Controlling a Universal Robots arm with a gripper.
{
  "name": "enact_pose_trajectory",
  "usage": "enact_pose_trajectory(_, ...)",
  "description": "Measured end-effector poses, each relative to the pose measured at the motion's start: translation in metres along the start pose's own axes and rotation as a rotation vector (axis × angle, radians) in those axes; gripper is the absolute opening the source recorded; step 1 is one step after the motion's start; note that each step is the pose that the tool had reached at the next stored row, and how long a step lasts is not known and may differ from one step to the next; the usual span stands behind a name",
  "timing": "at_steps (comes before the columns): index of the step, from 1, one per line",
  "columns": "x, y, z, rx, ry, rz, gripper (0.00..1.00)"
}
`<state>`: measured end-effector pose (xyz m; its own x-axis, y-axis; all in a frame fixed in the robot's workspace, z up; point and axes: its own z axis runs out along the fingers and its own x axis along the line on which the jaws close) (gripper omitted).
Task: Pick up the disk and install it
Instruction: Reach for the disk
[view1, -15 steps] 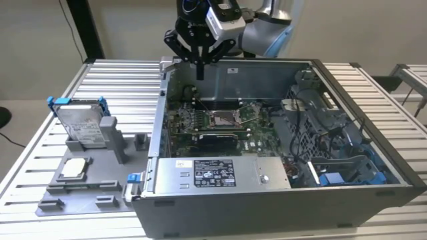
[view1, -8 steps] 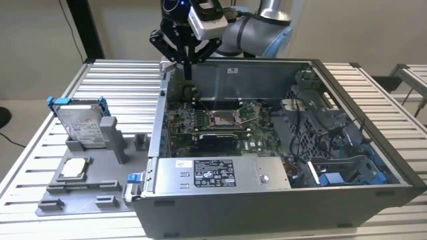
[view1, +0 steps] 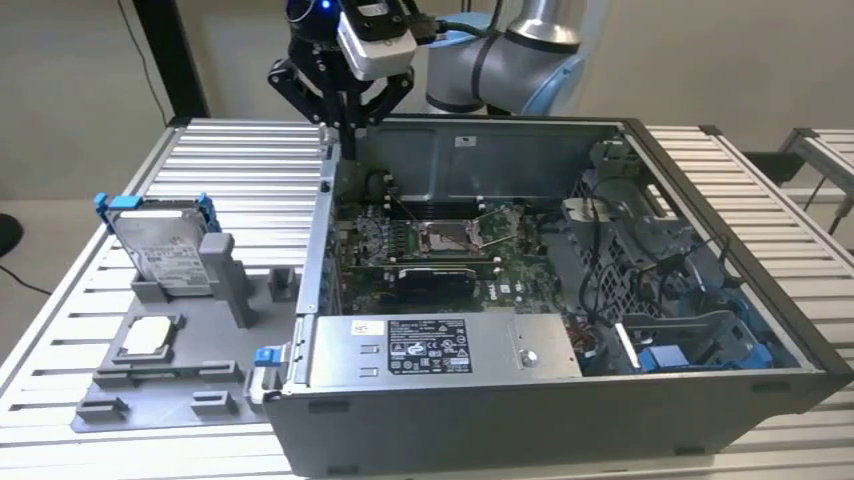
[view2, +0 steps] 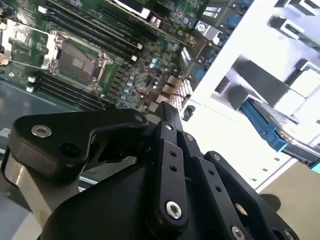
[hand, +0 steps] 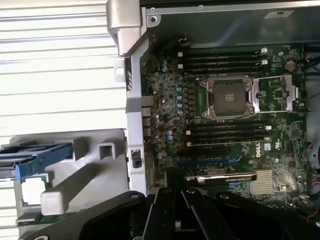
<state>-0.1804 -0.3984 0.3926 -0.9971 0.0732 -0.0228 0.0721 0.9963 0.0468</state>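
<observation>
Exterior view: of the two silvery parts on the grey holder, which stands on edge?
The blue-framed silver-grey rectangular metal disk, propped upright; the small square silvery chip lies flat.

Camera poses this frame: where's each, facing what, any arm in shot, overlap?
Exterior view: off-arm, high, looking down on open case, disk at the exterior view's left; arm, gripper above far corner.
First wrist view: on the wrist, facing down at motherboard; gripper in foreground.
Second wrist view: same, obliquely; gripper in foreground.
Shared: motherboard, disk's blue carrier.
</observation>
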Motion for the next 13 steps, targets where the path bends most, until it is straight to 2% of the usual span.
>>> enact_pose_trajectory(7, 0.0225, -0.0016, -0.0006, 0.0001, 0.0001, -0.002, 0.00)
enact_pose_trajectory(13, 0.0461, -0.0033, -0.0012, 0.0000, 0.0002, -0.003, 0.00)
